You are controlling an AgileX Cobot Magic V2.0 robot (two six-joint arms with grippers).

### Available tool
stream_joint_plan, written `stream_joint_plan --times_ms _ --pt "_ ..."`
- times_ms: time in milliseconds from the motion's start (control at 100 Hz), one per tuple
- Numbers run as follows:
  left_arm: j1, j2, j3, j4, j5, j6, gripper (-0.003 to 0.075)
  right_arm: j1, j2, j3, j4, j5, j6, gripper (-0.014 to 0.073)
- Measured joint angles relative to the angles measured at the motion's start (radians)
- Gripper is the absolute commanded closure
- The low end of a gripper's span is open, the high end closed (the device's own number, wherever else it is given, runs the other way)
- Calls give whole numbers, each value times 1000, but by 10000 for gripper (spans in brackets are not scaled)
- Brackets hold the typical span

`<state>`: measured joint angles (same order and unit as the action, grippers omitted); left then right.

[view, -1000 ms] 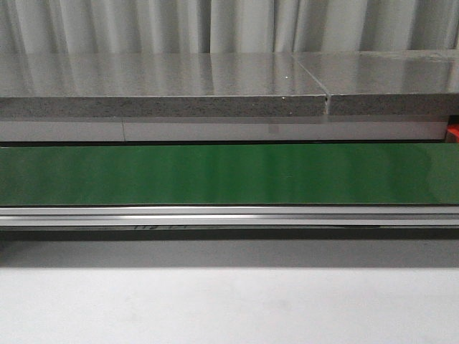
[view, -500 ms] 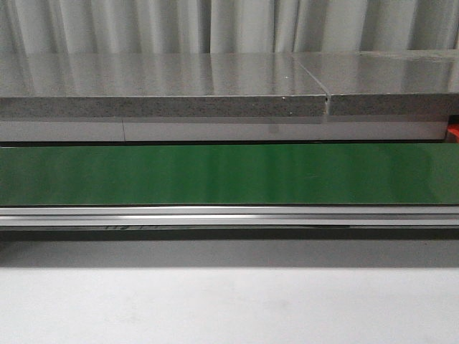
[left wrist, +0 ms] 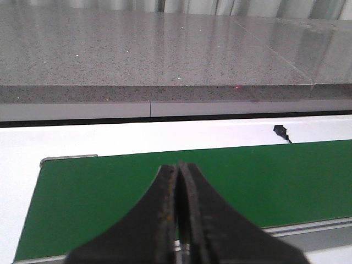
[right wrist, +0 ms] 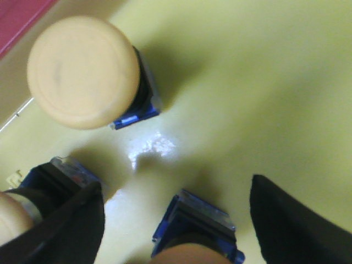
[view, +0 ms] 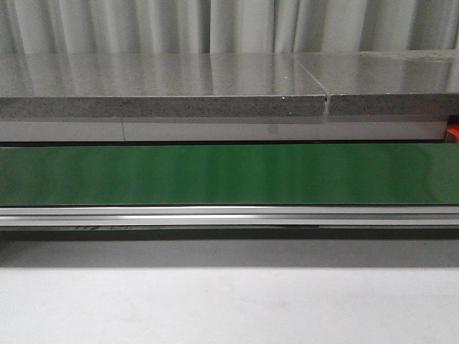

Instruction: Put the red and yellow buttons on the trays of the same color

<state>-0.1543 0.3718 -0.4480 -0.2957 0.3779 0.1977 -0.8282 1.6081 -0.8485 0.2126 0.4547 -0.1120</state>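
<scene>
Front view shows neither arm nor gripper; a red object [view: 454, 133] at the right edge is cut off, identity unclear; right wrist view is blurred, one yellow button [right wrist: 193, 242] cropped by the frame between the fingers [right wrist: 289, 220], another [right wrist: 22, 209] half hidden behind a finger; red tray [right wrist: 19, 19] only a corner.

Yellow buttons [right wrist: 82, 71] on yellow tray [right wrist: 264, 82]
</scene>
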Motion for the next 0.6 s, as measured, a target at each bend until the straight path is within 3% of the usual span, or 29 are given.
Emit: stream_joint_plan --times_ms 310,600 --pt "0 0 0 0 0 0 739 36 -172 0 14 -4 2 36" --pt "0 0 0 0 0 0 739 233 -450 0 14 -8 -6 36"
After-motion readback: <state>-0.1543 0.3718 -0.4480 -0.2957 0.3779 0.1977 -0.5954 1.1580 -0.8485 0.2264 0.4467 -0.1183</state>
